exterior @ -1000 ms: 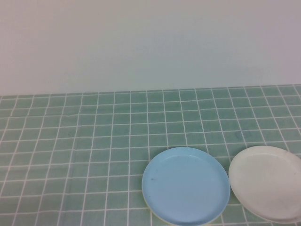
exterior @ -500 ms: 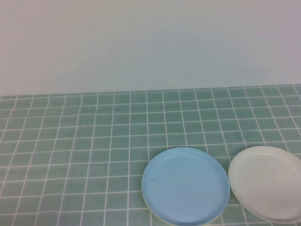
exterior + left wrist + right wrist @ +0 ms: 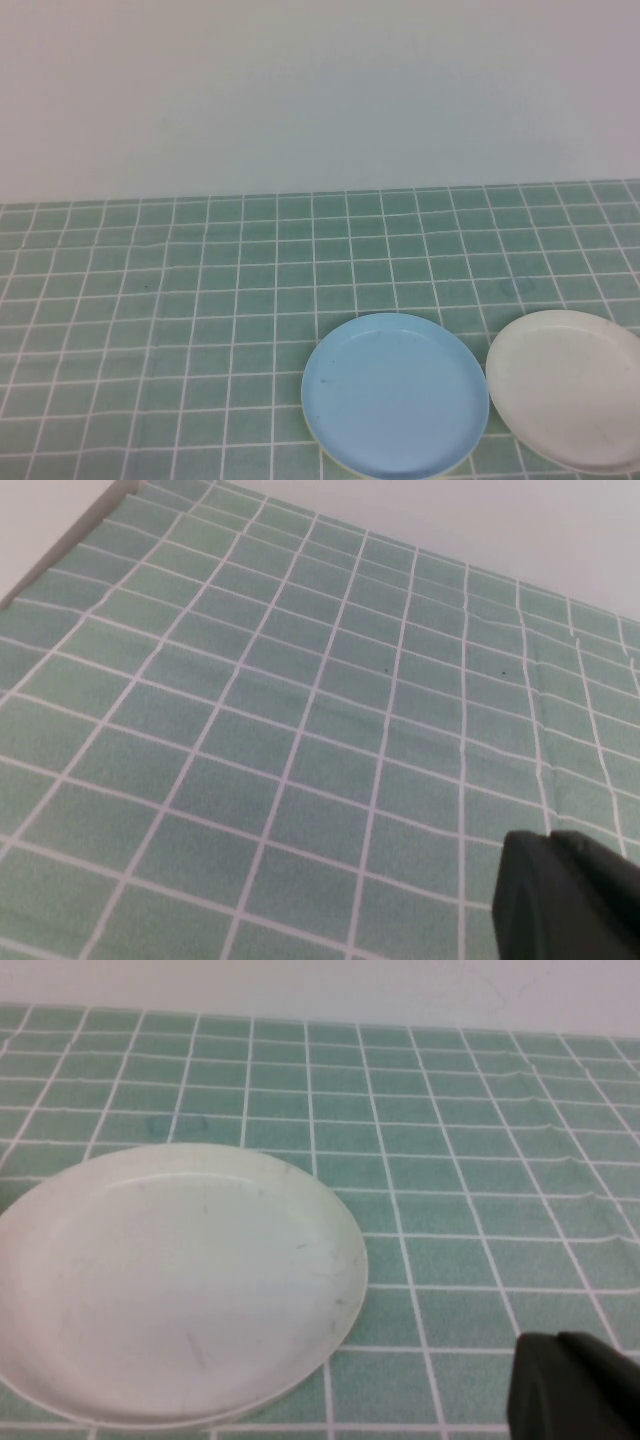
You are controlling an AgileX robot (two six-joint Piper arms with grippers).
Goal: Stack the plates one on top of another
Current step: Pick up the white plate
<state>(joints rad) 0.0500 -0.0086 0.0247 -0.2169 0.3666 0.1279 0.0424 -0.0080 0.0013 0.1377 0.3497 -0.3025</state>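
A light blue plate (image 3: 395,394) lies flat on the green checked cloth at the near centre-right. A thin pale edge shows along its near-left rim; I cannot tell whether that is another plate. Just to its right lies a white plate (image 3: 567,387), separate from it and cut off by the view's right edge. The right wrist view shows the white plate (image 3: 175,1280) a little way in front of my right gripper (image 3: 556,1340), which is shut and holds nothing. My left gripper (image 3: 549,838) is shut and empty over bare cloth. Neither gripper appears in the high view.
The green cloth with a white grid (image 3: 200,300) covers the table up to a plain pale wall (image 3: 320,90) at the back. In the left wrist view the cloth's far edge (image 3: 70,540) meets a pale surface.
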